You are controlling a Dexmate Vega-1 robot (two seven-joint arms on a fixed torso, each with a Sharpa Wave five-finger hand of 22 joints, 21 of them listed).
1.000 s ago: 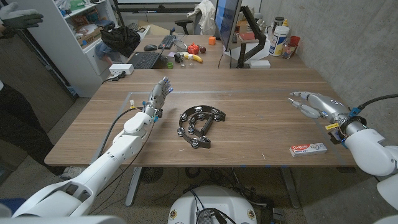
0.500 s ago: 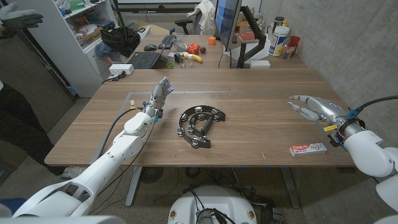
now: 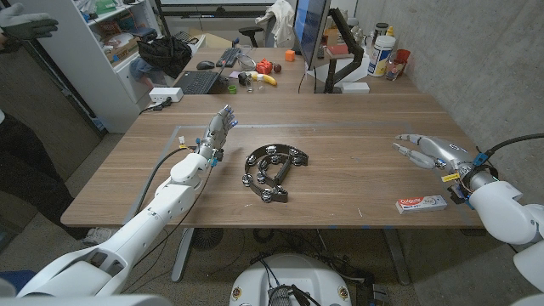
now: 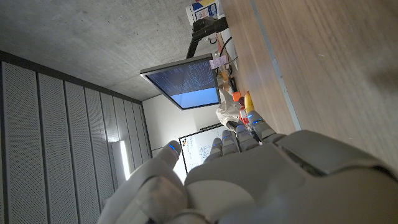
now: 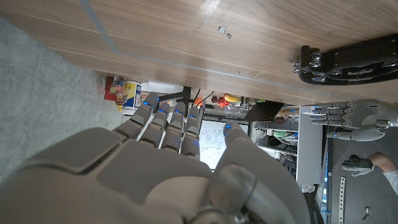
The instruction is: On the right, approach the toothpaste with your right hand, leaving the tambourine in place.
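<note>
The toothpaste [image 3: 422, 203], a white box with a red label, lies flat near the table's front right edge. My right hand [image 3: 429, 150] hovers over the table just behind it, apart from it, with its fingers spread and pointing left and nothing in them; the right wrist view shows its palm side. The black tambourine [image 3: 274, 171] lies at the table's middle and also shows in the right wrist view [image 5: 354, 59]. Left of the tambourine my left hand [image 3: 217, 132] is held level, pointing forward, fingers straight and empty, its palm side seen from the left wrist.
Behind the table stands a second desk with a monitor [image 3: 311, 34], a keyboard [image 3: 197, 82], a banana [image 3: 267, 79] and bottles [image 3: 382, 55]. A shelf [image 3: 102, 51] and a person [image 3: 21, 161] are at the left. A concrete wall runs along the right.
My right hand has come down slightly toward the table. The left hand, tambourine and toothpaste have not moved.
</note>
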